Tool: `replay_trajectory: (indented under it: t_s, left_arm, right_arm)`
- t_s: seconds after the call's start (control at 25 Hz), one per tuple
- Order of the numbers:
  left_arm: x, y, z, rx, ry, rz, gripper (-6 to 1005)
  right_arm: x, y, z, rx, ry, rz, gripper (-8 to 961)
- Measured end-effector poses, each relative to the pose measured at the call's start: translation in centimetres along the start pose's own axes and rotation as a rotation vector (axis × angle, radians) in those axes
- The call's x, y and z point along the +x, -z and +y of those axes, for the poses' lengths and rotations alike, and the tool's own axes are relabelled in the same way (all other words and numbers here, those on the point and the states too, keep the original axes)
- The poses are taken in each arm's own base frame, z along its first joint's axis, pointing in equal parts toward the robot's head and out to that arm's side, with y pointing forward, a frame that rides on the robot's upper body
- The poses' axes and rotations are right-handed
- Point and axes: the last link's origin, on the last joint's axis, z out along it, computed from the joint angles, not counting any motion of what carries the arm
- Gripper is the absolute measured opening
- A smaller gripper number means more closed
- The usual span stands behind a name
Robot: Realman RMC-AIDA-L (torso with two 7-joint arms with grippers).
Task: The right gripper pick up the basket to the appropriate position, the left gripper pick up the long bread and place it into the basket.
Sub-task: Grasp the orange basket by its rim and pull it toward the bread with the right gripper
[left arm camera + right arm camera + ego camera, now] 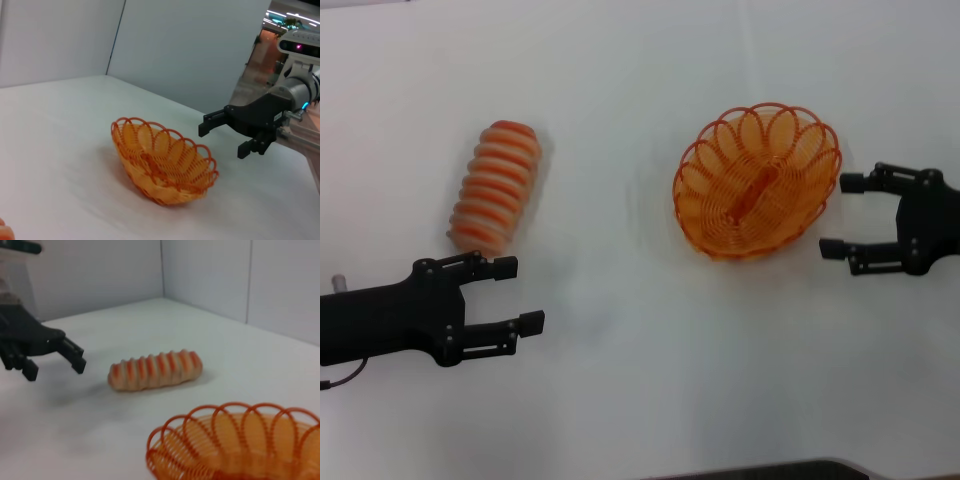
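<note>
The long bread (495, 187), orange with cream ridges, lies on the white table at the left. My left gripper (518, 295) is open and empty, just in front of the bread's near end and apart from it. The empty orange wire basket (720, 185) stands on the table at the right. My right gripper (840, 215) is open and empty, its fingertips right beside the basket's right rim. The left wrist view shows the basket (165, 167) and the right gripper (223, 139). The right wrist view shows the bread (155, 370), the basket's rim (235, 412) and the left gripper (55, 369).
The white table (640, 350) carries only the bread and the basket, with bare surface between them. A dark edge (770, 470) shows at the front of the head view. Pale walls stand behind the table in both wrist views.
</note>
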Motion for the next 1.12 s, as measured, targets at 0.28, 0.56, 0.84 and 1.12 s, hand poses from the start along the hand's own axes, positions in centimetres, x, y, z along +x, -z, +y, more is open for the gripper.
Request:
replay_trajectory:
  t_s: [0.28,0.56,0.84,1.12]
  left_arm:
    - [0.5,0.0,-0.2,0.028,0.012,0.065,811]
    - [0.8,-0.2,-0.3,0.044,0.032,0.116,810]
    - [0.9,0.1,-0.7,0.095,0.065,0.183,810]
    - [0.8,-0.2,-1.1,0.120,0.071,0.176,810]
  right_arm:
    - [-1.9,0.5,-1.7,0.070,-0.089,-0.101,946]
    - [-4.2,0.2,-5.2,0.161,-0.271,-0.108,944]
    - [-6.8,-0.2,-8.0,0.207,-0.389,-0.060,942]
    - [-8.0,-1.6,-9.8,0.263,-0.463,0.096,935]
